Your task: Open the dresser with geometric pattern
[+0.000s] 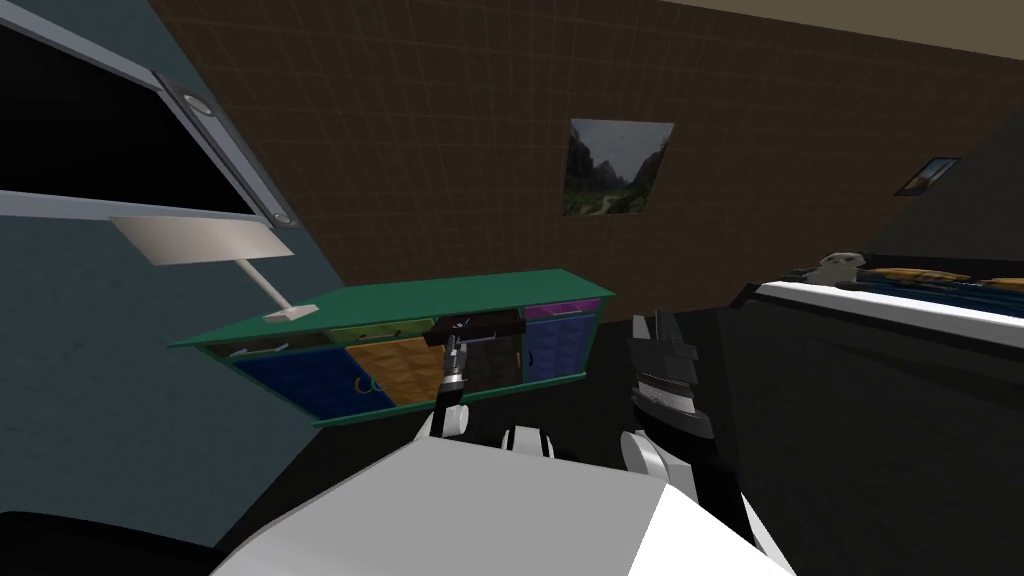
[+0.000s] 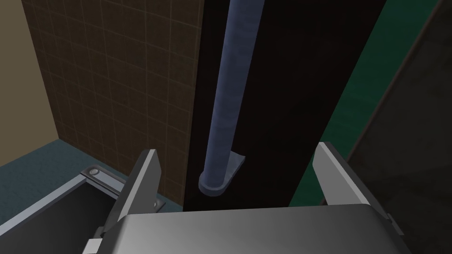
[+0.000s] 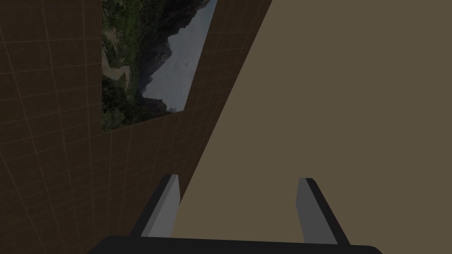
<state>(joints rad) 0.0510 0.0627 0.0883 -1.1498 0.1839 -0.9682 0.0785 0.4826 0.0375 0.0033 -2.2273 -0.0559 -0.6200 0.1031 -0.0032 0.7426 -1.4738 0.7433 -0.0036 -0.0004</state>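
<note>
The dresser (image 1: pixel 420 298), green-topped with panels of blue, orange, purple and dark patterning across its front, stands against the brown tiled wall below a landscape picture, a white lamp (image 1: pixel 200 240) on its top. The left gripper (image 1: pixel 458 342) is at the dark drawer (image 1: pixel 475 327) in the upper middle row, which seems to sit slightly forward of the neighbouring fronts. In the left wrist view, the left gripper (image 2: pixel 237 148) has its blades spread wide, holding nothing. The drawer's blue-grey bar handle (image 2: pixel 227 97) runs between them, clear of both blades. The right gripper (image 1: pixel 662 325) is raised beside the chest, well apart from the furniture, its blades (image 3: pixel 170 198) likewise parted and empty.

The piece looks rigid and heavy enough to stay put while one drawer slides. The round, smooth bar is the obvious place to take hold, probably near its mount, where thin blades are less likely to slip. A straight pull along the drawer's travel should serve, since an angled one could bind it.
</note>
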